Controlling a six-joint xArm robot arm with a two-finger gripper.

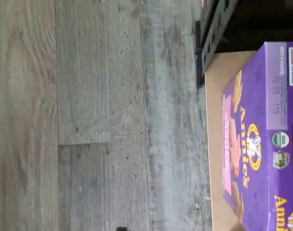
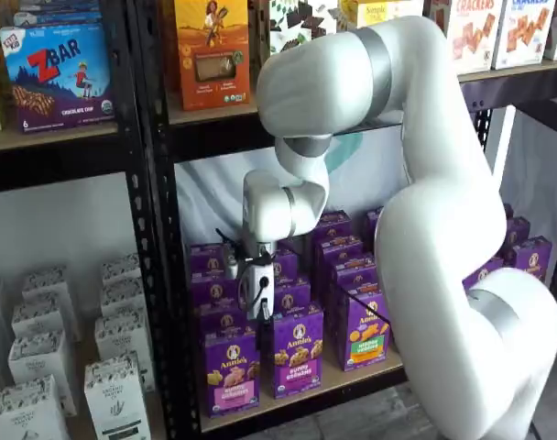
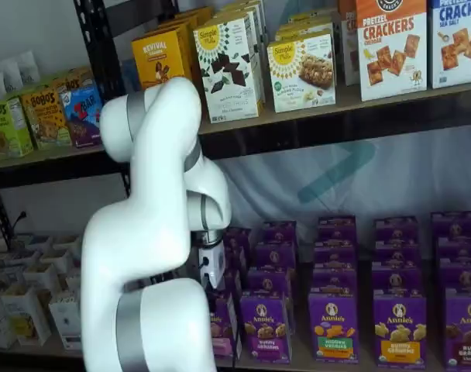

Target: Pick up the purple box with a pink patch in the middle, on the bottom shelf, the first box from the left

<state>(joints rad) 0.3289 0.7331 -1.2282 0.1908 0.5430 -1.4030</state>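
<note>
Shelving of black metal is seen in both shelf views. The purple box (image 2: 230, 368) is stood leftmost at the front of the bottom shelf (image 2: 301, 396). Above it the gripper (image 2: 256, 295) is hung; its opening cannot be told.

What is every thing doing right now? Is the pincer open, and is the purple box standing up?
pincer, its opening cannot be told, holding nothing, hanging just above the front row of boxes.
purple box, upright on the bottom shelf, not gripped.
green-patch box, upright two places to its right, untouched.
orange-patch box, upright, untouched.
</note>
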